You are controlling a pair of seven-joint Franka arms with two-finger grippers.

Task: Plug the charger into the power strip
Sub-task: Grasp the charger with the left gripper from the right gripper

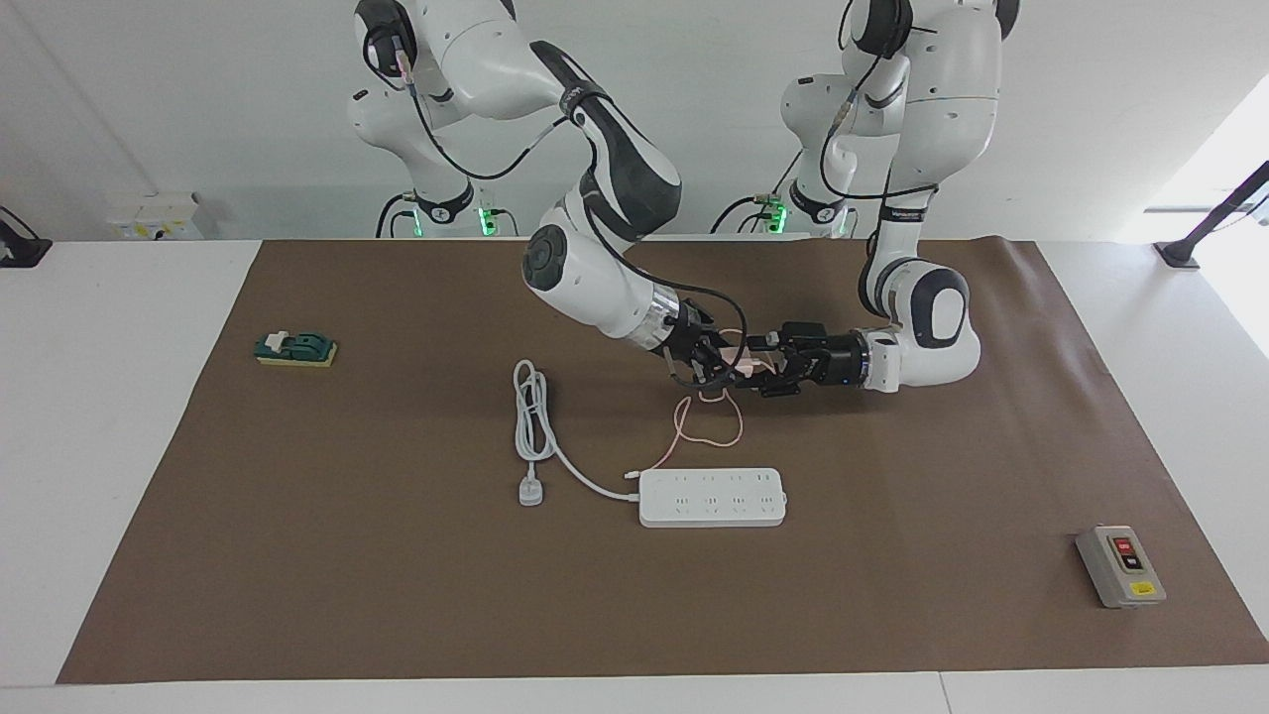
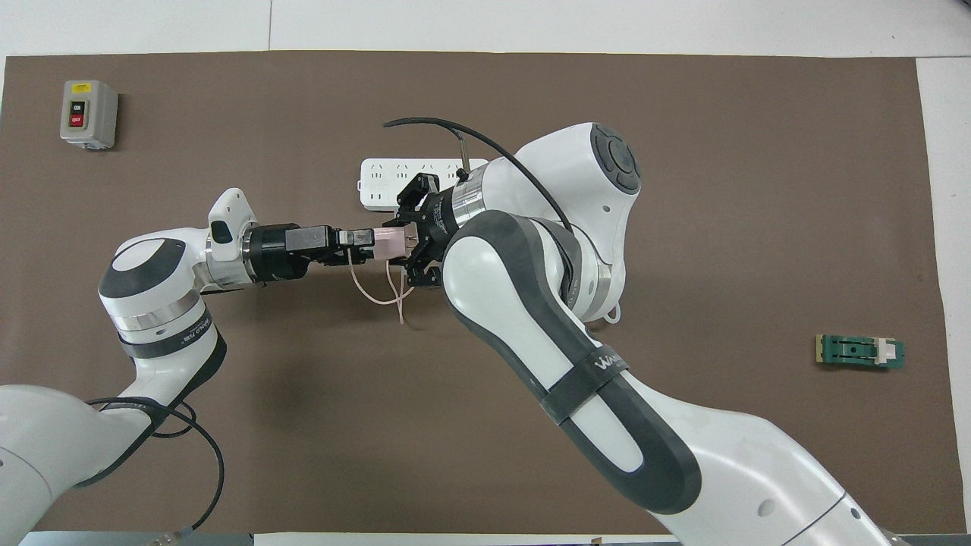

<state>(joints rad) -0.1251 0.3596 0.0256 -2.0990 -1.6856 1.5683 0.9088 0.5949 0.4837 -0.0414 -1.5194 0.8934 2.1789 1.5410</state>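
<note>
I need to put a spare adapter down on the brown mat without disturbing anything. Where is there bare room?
Bare mat lies between the power strip and the grey switch box, and between the green block and the coiled white cord. It is crowded nearer the robots than the strip, under both grippers and the charger.
</note>
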